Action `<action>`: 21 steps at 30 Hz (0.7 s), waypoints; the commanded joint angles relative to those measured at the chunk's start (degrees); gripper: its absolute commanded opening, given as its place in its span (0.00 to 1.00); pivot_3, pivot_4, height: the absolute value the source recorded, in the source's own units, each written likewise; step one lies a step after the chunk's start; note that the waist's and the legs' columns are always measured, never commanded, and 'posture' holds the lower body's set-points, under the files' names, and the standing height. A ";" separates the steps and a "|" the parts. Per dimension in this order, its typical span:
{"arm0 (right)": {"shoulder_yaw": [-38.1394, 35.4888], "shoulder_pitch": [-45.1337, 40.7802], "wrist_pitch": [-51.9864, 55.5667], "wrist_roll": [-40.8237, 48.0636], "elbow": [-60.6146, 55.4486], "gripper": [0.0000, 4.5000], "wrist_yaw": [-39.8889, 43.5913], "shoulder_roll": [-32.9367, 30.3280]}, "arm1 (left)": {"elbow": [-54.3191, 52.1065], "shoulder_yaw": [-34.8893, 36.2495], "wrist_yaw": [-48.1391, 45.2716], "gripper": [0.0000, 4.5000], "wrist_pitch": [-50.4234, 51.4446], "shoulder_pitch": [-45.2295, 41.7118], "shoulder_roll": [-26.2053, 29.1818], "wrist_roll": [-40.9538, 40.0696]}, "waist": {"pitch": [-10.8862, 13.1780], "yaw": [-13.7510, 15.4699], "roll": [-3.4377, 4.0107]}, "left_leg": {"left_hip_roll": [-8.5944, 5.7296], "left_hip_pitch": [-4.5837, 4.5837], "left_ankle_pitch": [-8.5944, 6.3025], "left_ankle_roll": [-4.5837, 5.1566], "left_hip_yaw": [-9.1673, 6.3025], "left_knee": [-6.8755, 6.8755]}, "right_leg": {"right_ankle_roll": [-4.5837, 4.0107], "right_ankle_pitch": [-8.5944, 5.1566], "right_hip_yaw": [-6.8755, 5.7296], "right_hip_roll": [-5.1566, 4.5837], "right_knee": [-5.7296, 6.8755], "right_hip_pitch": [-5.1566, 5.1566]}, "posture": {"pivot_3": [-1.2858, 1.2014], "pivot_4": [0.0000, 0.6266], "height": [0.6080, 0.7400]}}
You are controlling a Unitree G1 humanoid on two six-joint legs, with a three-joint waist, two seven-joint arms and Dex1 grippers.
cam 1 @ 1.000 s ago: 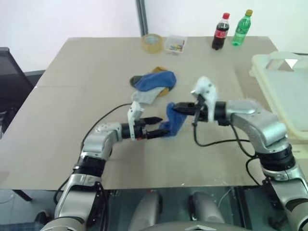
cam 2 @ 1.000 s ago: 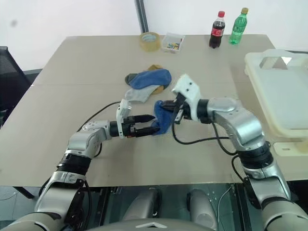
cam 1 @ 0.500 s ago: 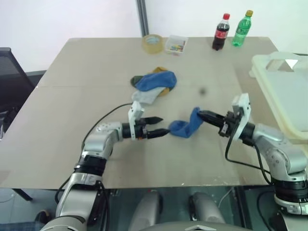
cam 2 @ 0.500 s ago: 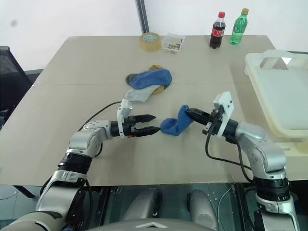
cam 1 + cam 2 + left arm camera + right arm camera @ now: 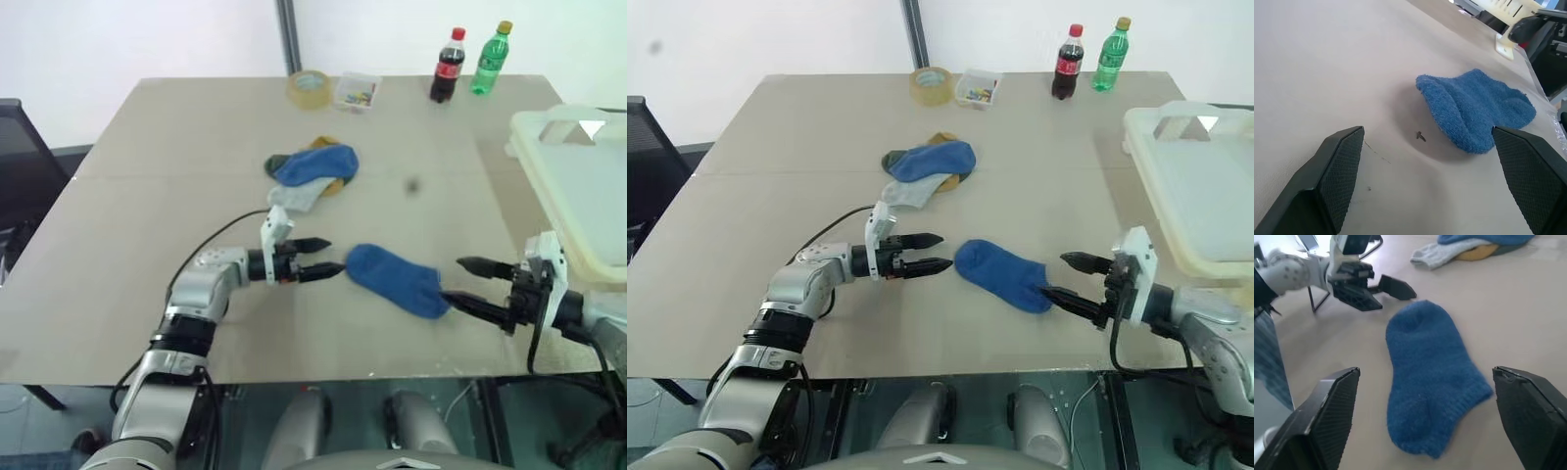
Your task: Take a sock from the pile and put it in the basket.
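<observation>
A blue sock (image 5: 392, 277) lies flat on the table, free of both grippers. My left gripper (image 5: 334, 256) stands open just left of its toe end and does not touch it. My right gripper (image 5: 451, 279) is open too, with its fingertips on either side of the sock's cuff end near the table's front edge. In the right wrist view the sock (image 5: 1427, 382) lies between and beyond the open fingers. The pile (image 5: 312, 171) of blue, grey, mustard and dark socks sits further back at mid-table. The cream basket (image 5: 578, 186) stands at the right edge.
At the table's far edge stand a tape roll (image 5: 310, 86), a small clear box (image 5: 357, 90), a cola bottle (image 5: 448, 66) and a green bottle (image 5: 493, 59). A black cable (image 5: 220, 235) trails behind my left arm. A black chair (image 5: 20, 147) is off the left side.
My right gripper opened and let go of the blue sock, then drew back to the right and toward the near edge. The sock now lies flat. The left gripper stayed put.
</observation>
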 commanded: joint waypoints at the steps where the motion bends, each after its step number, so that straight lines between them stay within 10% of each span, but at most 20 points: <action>1: -0.63 -1.97 -0.12 -0.52 -2.90 0.99 -2.20 -1.26 | 1.02 -1.20 -0.87 1.00 0.36 0.75 0.01 0.63 | 0.00 0.09 0.00 | 0.01 0.00 0.00 0.00 -0.02 0.00 | 0.00 0.00 -0.02 0.02 0.00 0.00 | 0.52 0.24 1.00; 21: 16.43 -6.34 -16.93 -27.69 9.46 0.99 -3.27 -6.47 | 1.28 -1.04 -1.24 1.00 0.17 0.26 0.47 0.99 | 0.00 0.35 -0.02 | -0.03 -0.07 0.03 -0.05 -0.02 0.04 | 0.01 0.00 -0.03 0.02 -0.05 -0.01 | 0.52 0.24 1.00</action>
